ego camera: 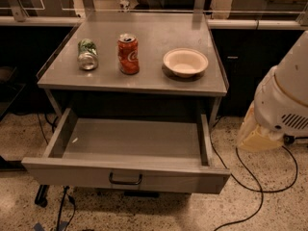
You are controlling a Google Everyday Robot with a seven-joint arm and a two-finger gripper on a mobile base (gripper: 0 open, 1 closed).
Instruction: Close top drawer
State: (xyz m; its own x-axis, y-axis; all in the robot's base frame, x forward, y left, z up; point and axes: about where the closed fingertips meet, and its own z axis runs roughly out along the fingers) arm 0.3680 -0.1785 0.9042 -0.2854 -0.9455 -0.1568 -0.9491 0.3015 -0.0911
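The top drawer (pixel 130 141) is a wide, shallow grey metal drawer under the table top. It stands pulled far out toward me and its inside is bare. Its flat front panel carries one small dark bar handle (pixel 125 179) at its centre. My arm's white link (pixel 288 95) comes in from the right edge. My gripper (pixel 255 134) shows as a cream-coloured part at the arm's lower end, right of the drawer's right front corner, above the floor and apart from the drawer.
On the grey table top (pixel 144 78) lie a green can on its side (pixel 87 54), an upright red can (pixel 128 54) and a cream bowl (pixel 185 62). Black cables (pixel 250 177) run over the speckled floor at right. Dark cabinets stand on both sides.
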